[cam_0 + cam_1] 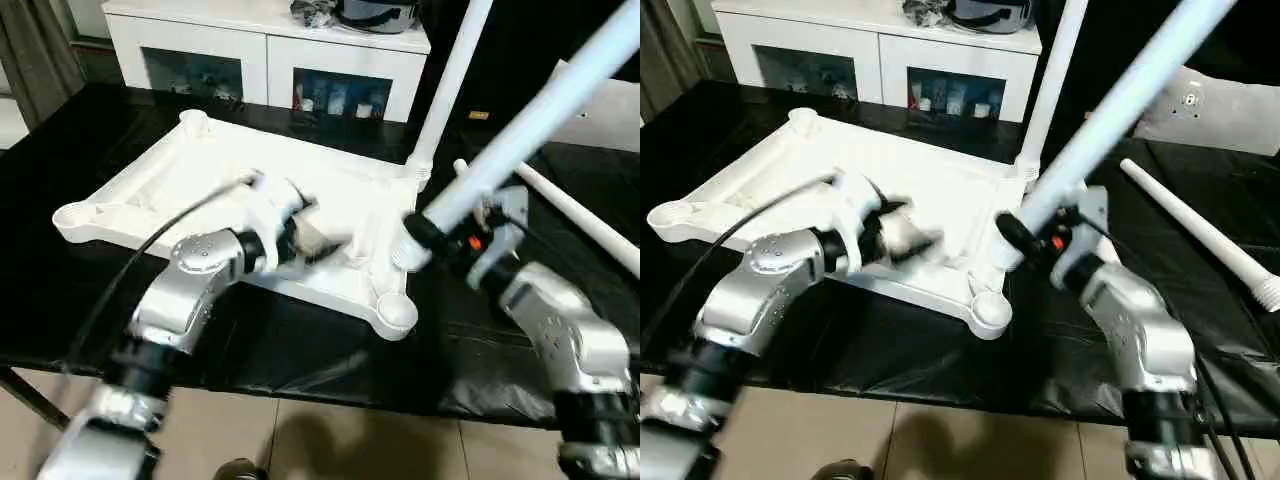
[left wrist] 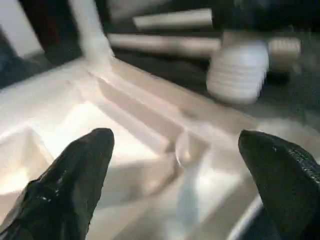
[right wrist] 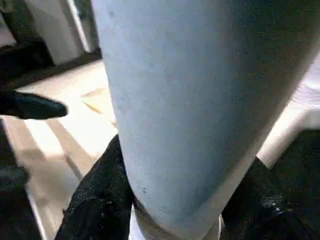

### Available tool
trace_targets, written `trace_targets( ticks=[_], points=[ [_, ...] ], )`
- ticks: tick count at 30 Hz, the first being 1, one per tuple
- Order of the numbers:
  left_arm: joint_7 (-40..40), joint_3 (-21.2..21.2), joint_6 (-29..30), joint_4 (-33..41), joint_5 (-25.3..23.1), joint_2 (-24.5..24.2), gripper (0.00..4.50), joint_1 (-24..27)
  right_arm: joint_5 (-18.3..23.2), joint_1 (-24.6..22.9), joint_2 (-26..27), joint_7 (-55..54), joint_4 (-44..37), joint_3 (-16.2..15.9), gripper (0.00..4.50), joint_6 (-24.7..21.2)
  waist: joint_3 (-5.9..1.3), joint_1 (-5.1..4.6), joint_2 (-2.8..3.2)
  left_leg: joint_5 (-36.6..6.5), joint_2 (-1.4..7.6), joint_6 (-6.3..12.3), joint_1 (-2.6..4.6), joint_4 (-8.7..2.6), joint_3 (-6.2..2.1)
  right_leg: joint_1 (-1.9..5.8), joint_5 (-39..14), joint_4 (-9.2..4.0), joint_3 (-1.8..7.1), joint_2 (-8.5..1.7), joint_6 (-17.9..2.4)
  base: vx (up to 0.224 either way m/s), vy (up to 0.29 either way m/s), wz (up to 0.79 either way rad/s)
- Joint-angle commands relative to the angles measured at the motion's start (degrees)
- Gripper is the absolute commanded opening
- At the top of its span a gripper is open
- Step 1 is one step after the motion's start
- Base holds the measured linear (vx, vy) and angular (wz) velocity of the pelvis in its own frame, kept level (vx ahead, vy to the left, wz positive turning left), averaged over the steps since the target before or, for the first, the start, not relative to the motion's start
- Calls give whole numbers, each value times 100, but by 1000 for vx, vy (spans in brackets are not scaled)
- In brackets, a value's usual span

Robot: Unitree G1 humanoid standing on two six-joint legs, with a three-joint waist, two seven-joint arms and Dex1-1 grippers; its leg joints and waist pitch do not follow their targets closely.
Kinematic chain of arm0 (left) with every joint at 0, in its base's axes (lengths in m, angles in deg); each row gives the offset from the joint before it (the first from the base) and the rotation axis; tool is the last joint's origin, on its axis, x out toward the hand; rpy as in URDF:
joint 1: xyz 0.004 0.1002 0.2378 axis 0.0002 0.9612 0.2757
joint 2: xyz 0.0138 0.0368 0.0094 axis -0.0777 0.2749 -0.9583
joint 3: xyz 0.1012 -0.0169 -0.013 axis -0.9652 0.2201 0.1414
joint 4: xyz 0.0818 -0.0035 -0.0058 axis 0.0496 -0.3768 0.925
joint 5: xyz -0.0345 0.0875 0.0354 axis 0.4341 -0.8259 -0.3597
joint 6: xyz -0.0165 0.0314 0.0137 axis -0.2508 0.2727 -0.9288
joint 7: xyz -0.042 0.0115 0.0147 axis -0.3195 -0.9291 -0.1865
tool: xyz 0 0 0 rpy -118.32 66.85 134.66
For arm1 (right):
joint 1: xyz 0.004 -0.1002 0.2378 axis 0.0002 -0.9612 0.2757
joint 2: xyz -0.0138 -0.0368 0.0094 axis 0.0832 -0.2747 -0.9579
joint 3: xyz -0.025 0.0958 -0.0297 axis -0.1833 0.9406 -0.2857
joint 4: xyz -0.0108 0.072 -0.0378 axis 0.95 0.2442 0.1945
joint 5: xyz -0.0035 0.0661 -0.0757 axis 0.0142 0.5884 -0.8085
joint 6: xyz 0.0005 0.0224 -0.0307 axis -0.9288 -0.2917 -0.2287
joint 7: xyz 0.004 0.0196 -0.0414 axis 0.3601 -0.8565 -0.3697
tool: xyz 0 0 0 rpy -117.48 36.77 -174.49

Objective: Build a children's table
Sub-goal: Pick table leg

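Nearest, at five o'clock, the right gripper [image 1: 425, 238] grasps a table leg [image 1: 540, 110] slanting toward one o'clock; at nine, the left gripper [image 2: 175, 165] hovers spread above the upturned tabletop [image 1: 200, 170]; beyond, at twelve, another leg [image 1: 450, 80] stands socketed

From the head we look down and forward at the upturned table top [image 1: 230, 190]; both wrist cameras sit close, sharing that top with the head views.
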Motion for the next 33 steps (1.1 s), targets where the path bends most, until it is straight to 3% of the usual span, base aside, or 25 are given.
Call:
trace_targets(
  ticks=[1,2,3,5,7,10,12,13,18,19,21,33],
  points=[
    [-591,-537,-498,-468,-371,-143,450,-236,-85,-95,-169,-16,-261,71,189,29,-413,-47,57,-1799,265,-333,233,-485,-144,169,-1341,-441,184,-296,-788,0,0,0],
    [-608,-550,-513,-487,-382,-147,450,-244,-86,-100,-172,-16,-265,73,189,27,-416,-55,61,-1799,267,-326,227,-484,-141,174,-1369,-431,193,-298,-759,0,0,0],
    [-800,-615,-710,-649,-475,-160,450,-300,-111,-128,-198,-17,-262,86,189,31,-421,-78,27,-1762,277,-325,213,-489,-142,186,-1262,-413,186,-299,-797,0,0,0],
    [-898,-644,-860,-756,-529,-164,450,-335,-122,-142,-211,-14,-241,92,189,44,-418,-116,44,-1780,281,-304,214,-486,-146,180,-1250,-412,180,-315,-903,0,0,0],
    [-1017,-723,-1075,-989,-653,-179,423,-438,-153,-160,-238,-16,-203,74,189,78,-415,-134,29,-1832,285,-285,215,-480,-139,181,-1283,-408,181,-318,-961,0,0,0],
    [-1209,-947,-1547,-1553,-967,-218,412,-684,-196,-194,-241,-35,-200,-1,189,138,-412,-133,71,-1833,277,-250,226,-471,-138,171,-1324,-424,185,-323,-976,0,0,0],
    [-1235,-1063,-1747,-1848,-1110,-213,376,-805,-223,-220,-233,-41,-223,-44,189,161,-418,-141,45,-1859,279,-259,222,-473,-143,185,-1339,-424,186,-329,-949,0,0,0],
    [-1213,-1083,-1849,-1980,-1135,-192,370,-855,-221,-240,-224,-51,-252,-59,189,158,-421,-133,89,-1824,288,-267,218,-475,-154,193,-1252,-402,186,-340,-987,0,0,0],
    [-1244,-1057,-2190,-2563,-1258,-55,331,-1065,-218,-358,-191,-85,-356,-87,189,159,-431,-122,77,-1792,295,-213,223,-466,-145,206,-894,-376,178,-334,-1195,0,0,0],
    [-1244,-1057,-2190,-2563,-1258,-55,326,-1065,-218,-358,-191,-85,-356,-87,189,159,-427,-124,104,-1853,294,-219,227,-469,-143,201,-899,-386,179,-331,-1217,0,0,0],
    [-1113,-1100,-2501,-3067,-1453,12,313,-1245,-222,-476,-167,-108,-398,-105,189,160,-415,-112,103,-1986,287,-225,247,-469,-141,187,-1067,-413,178,-331,-1191,0,0,0],
    [-1388,-1060,-2922,-3824,-1608,211,216,-1523,-214,-571,-187,-76,-470,-158,189,145,-400,-91,90,-2188,309,-237,247,-491,-168,180,-1465,-447,181,-379,-1169,0,0,0]
  ],
)
